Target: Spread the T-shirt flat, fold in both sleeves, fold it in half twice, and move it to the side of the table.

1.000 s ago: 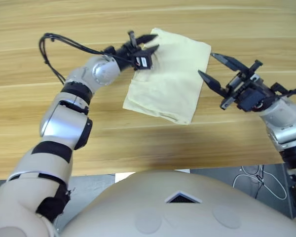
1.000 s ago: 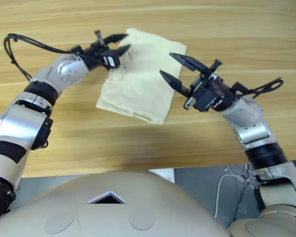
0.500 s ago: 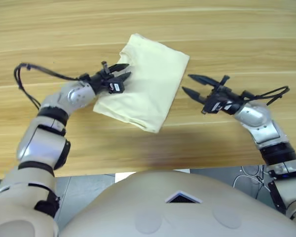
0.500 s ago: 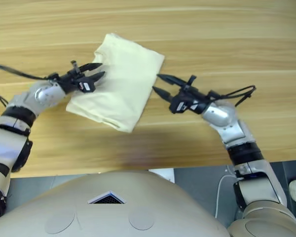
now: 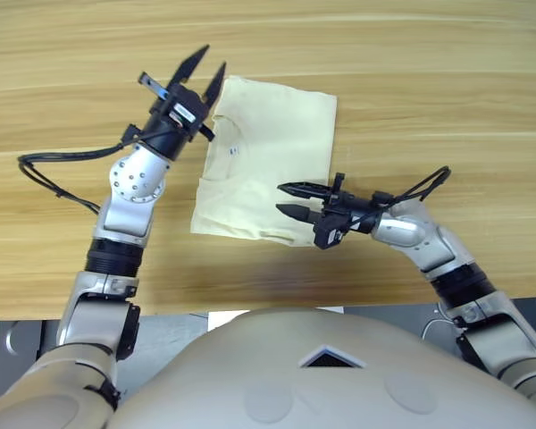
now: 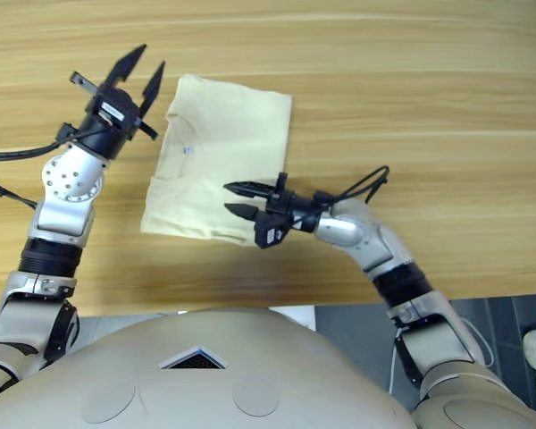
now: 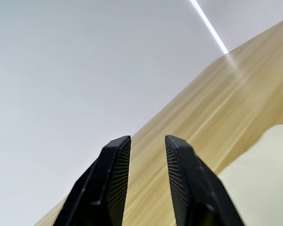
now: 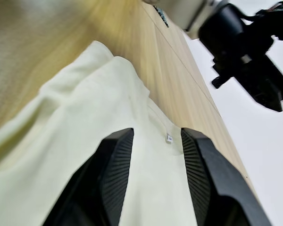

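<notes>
Yellow T-shirt (image 5: 268, 152), folded, on wooden tabletop (image 5: 447, 89); left gripper (image 5: 212, 61), jaws apart, at its 10 o'clock; right gripper (image 5: 280, 199), jaws apart, over 5 o'clock edge. Risk: snagging one layer unfolds it.

1. No text, number or sign is showing clearly enough to read.
2. A small neck tag (image 8: 169, 137) on the T-shirt (image 5: 277, 134) is showing print too tiny to read.
3. A white sticker (image 5: 186, 112) on the left arm (image 5: 134, 179) is showing nothing legible.
</notes>
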`<state>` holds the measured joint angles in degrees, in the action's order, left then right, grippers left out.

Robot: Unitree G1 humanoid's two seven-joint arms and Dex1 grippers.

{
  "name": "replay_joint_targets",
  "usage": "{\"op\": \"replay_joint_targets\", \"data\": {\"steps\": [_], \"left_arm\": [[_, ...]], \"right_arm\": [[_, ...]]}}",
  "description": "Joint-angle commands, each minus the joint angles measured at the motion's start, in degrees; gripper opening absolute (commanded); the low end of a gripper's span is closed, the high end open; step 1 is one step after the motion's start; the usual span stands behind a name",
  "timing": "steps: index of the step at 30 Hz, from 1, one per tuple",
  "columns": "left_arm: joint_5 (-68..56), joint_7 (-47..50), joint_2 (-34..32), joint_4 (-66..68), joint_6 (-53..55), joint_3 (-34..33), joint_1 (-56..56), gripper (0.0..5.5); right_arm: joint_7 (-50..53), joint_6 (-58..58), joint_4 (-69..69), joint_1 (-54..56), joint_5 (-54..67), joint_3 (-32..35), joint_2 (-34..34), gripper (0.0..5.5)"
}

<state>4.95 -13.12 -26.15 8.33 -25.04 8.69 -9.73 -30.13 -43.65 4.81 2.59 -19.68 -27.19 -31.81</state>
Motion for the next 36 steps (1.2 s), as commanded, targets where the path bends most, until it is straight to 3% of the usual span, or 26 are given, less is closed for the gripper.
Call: {"op": "replay_joint_targets", "data": {"steps": [1,16,21,31,34,36], "left_arm": [[0.34,0.30,-0.48,0.21,1.64,-3.33,-1.50,1.36],[-0.09,-1.26,-0.99,5.65,-1.37,-7.07,-2.91,1.36],[0.04,-2.82,-2.11,7.73,-2.22,-8.01,-1.97,1.36],[1.18,-10.02,-5.55,8.08,-10.05,-4.92,4.25,1.36],[4.89,-12.64,-10.07,5.73,-16.44,-3.41,8.90,1.36],[4.89,-13.88,-14.62,1.43,-18.06,-6.57,13.46,1.36]], "right_arm": [[-3.92,0.08,0.79,-2.94,1.86,-0.84,-4.28,1.85],[-7.45,-2.40,17.95,-1.97,3.44,-1.44,-7.81,1.85],[-7.78,-3.10,12.11,-4.98,7.51,2.13,-12.57,1.85],[-7.93,-3.36,4.48,-5.80,10.53,5.46,-13.74,1.85],[-3.45,-3.60,-1.14,-5.78,14.75,10.72,-11.82,1.85],[-1.26,-1.81,-7.11,-7.14,18.04,15.38,-11.94,1.85]]}}
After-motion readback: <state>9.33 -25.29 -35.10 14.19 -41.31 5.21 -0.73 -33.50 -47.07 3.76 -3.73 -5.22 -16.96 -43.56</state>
